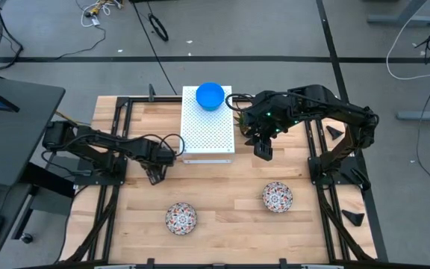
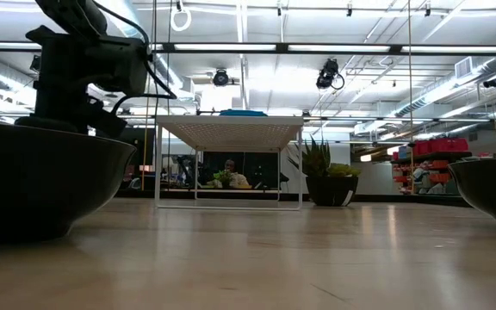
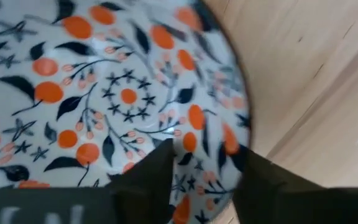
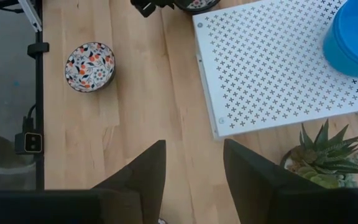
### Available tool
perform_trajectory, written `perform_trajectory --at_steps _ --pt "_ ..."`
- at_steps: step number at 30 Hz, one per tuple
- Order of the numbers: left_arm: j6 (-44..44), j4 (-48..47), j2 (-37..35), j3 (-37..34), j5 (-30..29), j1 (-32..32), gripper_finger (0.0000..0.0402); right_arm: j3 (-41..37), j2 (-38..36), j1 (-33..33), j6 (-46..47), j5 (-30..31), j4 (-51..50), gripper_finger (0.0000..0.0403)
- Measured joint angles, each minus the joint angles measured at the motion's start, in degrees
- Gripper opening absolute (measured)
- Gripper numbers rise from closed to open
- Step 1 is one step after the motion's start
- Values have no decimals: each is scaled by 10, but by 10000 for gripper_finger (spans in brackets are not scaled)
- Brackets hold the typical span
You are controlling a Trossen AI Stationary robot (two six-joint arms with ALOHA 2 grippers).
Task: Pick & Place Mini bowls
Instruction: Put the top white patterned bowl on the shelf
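You have one blue bowl (image 1: 210,96) on the white perforated box (image 1: 207,131) and two patterned bowls (image 1: 181,217) on the desk (image 1: 222,187), near its front edge, well apart. The left tool (image 1: 154,175) is closing on a third patterned bowl's (image 3: 104,93) rim; the right tool (image 1: 263,152) is open, empty.

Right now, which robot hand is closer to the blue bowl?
Right. The right gripper hangs beside the white box, near the blue bowl on top. The left gripper is farther, past the box's opposite corner.

no readable text, labels, brands or numbers on any object or surface
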Motion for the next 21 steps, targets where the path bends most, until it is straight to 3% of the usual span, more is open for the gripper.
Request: perform_trajectory --at_steps 8,14,21 --pt "-13 -25 -21 5 -7 0 15 0 0 0 -1 0 0 162" --pt "-23 -68 -53 48 5 -1 27 0 0 0 -23 0 0 162" --pt "-7 -125 -55 130 41 -1 14 0 0 0 -37 0 0 162"
